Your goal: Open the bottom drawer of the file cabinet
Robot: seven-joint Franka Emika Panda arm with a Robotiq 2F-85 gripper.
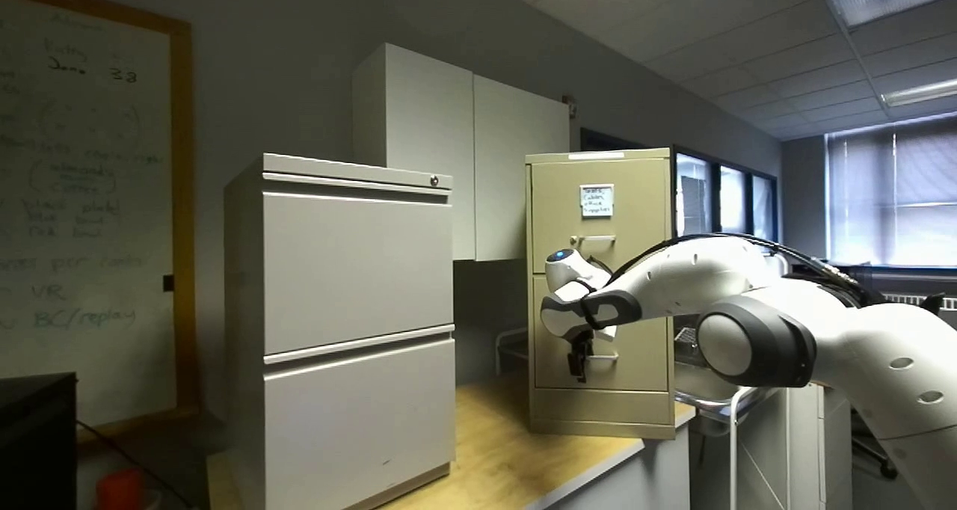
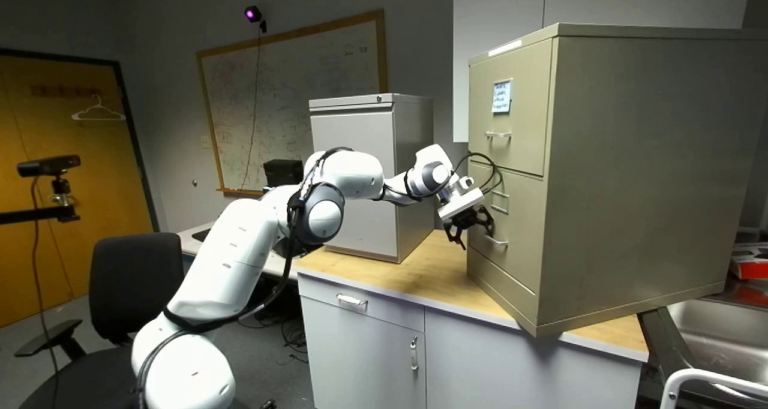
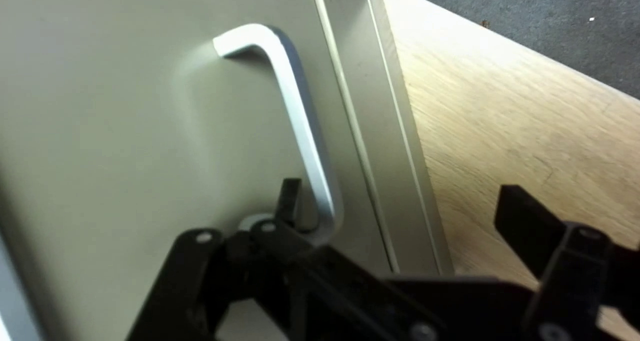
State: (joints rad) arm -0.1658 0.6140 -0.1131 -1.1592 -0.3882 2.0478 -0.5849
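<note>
Bottom drawer [image 2: 523, 235] closed, gripper [image 3: 406, 201] spread at its handle [image 3: 300, 126]

Tan file cabinet [image 2: 636, 163], two drawers, stands on the wooden countertop [image 2: 438, 271], one front corner jutting past the edge. Bottom drawer flush with the cabinet's face; upper drawer [image 1: 553, 203], with its handwritten card [image 1: 597, 200], closed too. White arm [image 2: 231, 247] extends across to the lower handle, gripper tilted downward. From the wrist: fingers [image 3: 288, 198] wide apart, the handle's bar showing between them, one tip on the bar's upper side, close to one end. Contact between tip and metal: I can't tell. The other tip [image 3: 527, 226] shows against the countertop, well clear of the bar. Grey cabinet [image 1: 359, 271] shares the countertop, well apart from the tan one, both of its drawers closed. White cupboards [image 1: 426, 121] hang on the wall [image 1: 284, 69], a whiteboard [image 2: 300, 73] too. Black chair [image 2: 135, 271] beside the arm's lower section, sink [image 2: 720, 325] past the tan cabinet.
</note>
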